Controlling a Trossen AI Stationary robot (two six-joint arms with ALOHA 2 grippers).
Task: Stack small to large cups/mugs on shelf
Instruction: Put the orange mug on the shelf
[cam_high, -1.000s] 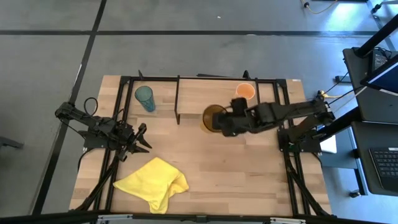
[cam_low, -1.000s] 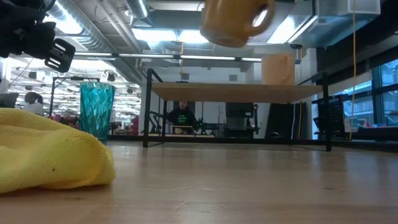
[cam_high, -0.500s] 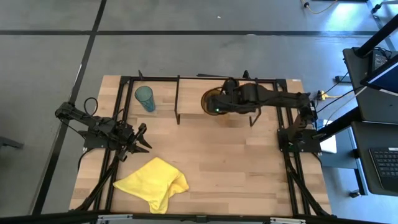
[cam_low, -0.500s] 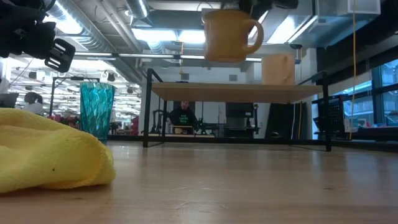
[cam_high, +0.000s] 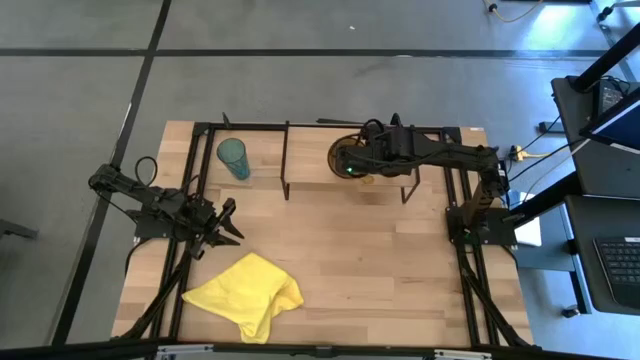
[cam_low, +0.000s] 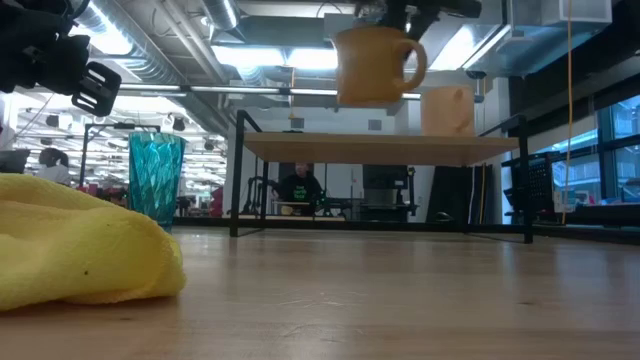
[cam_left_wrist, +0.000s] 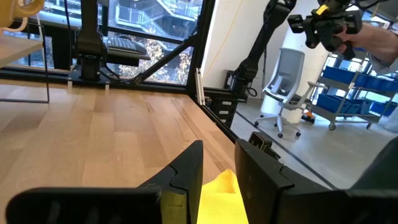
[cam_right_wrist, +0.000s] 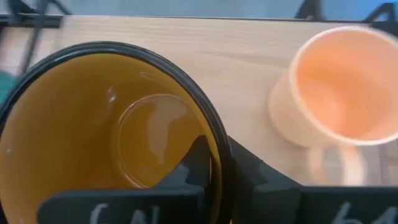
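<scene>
The right gripper (cam_right_wrist: 208, 171) holds the amber mug (cam_low: 375, 64) by its rim, jaws pinched over the wall, one inside and one outside, so the mug hangs upright above the shelf (cam_low: 385, 147) at upper centre of the low view. The pale-orange mug (cam_right_wrist: 333, 87) already stands on the shelf just beside it. The teal tumbler (cam_high: 233, 157) waits on the counter (cam_high: 400, 270), upper left. The left gripper (cam_high: 222, 225) idles near the yellow cloth (cam_high: 245, 292), jaws slightly parted.

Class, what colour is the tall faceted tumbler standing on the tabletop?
Teal, clearest in the low view.
</scene>
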